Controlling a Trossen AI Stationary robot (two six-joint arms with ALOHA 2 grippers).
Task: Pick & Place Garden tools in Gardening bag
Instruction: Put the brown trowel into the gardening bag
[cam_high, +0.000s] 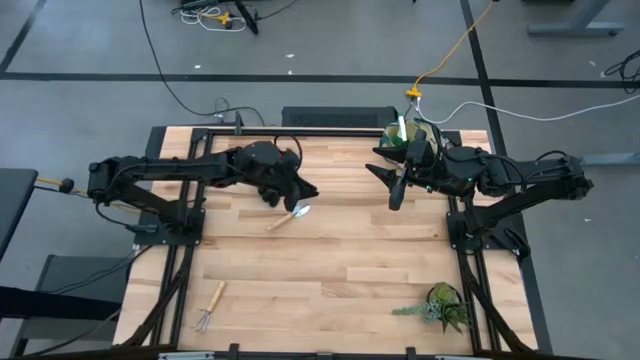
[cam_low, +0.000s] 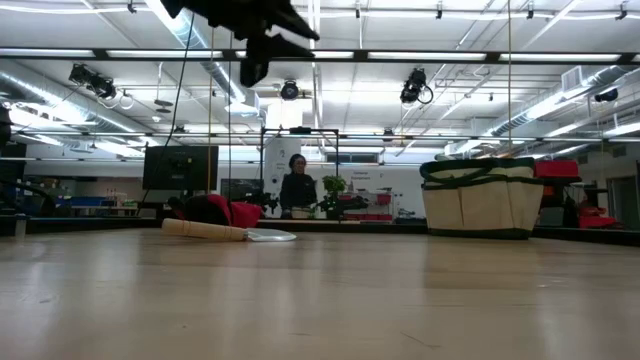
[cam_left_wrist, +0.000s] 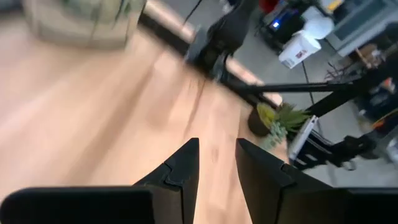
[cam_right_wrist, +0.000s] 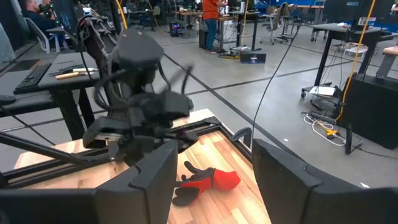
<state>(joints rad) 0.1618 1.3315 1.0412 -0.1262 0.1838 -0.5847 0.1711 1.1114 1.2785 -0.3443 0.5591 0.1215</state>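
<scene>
Your left gripper (cam_high: 305, 190) hangs above the wooden-handled silver trowel (cam_high: 288, 215), which lies on the light wooden tabletop (cam_high: 330, 265). Its fingers (cam_left_wrist: 180, 171) show a narrow gap and hold nothing. Judging from this, the trowel is the pick in hand: widen the fingers, line them across the handle rather than the blade, then come straight down.

The red-and-black gloves (cam_right_wrist: 208, 182) lie under that arm, just beside the trowel; keep the fingers off them.

Your right gripper (cam_high: 398, 190) waits near the beige gardening bag with dark green trim (cam_high: 408, 142) at the far right corner, fingers half open and empty. It stands between trowel and bag, so carry around it.

1 small wooden-handled metal rake (cam_high: 209, 305) and a leafy green plant (cam_high: 440, 306) lie at the near edge, well apart.
</scene>
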